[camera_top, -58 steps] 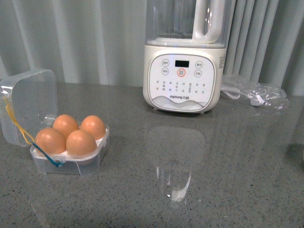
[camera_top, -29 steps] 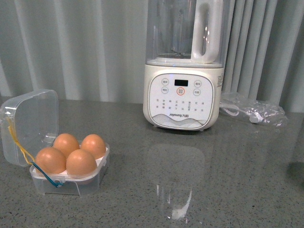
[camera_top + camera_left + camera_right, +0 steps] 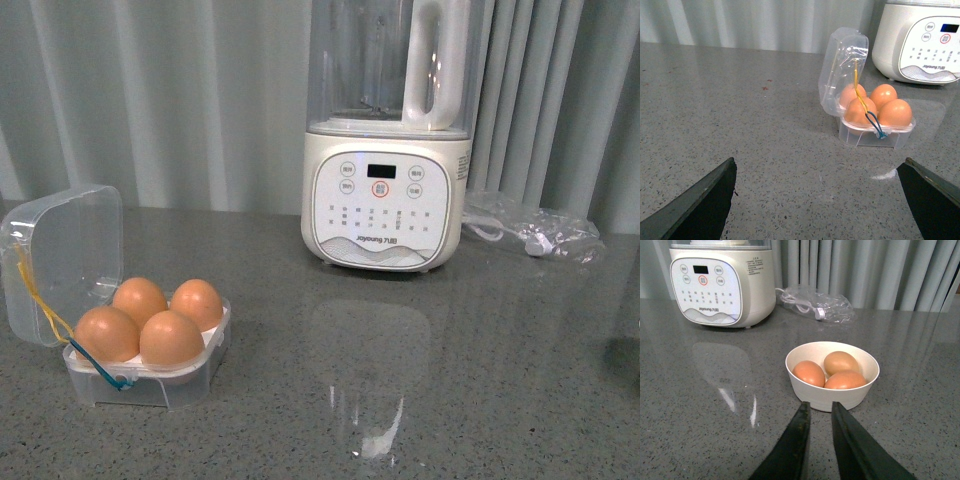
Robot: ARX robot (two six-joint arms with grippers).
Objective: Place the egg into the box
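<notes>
The clear box [image 3: 150,378] stands at the left of the grey counter, its hinged lid [image 3: 60,262] raised. Several orange-brown eggs fill its tray, the nearest egg [image 3: 171,338] at the front. In the left wrist view the box [image 3: 860,136] lies well ahead of my open left gripper [image 3: 818,165], which holds nothing above bare counter. In the right wrist view my right gripper [image 3: 819,406] is shut on nothing, just short of a white bowl [image 3: 815,390] holding three more eggs [image 3: 810,373]. Neither gripper shows in the front view.
A white blender [image 3: 385,200] stands at the back middle of the counter [image 3: 450,380]. A clear plastic bag with a white cable [image 3: 535,230] lies to its right. Pale curtains hang behind.
The front view has tilted since two seconds ago, so everything sits a little lower in the picture. The box and its eggs have not moved on the counter.
</notes>
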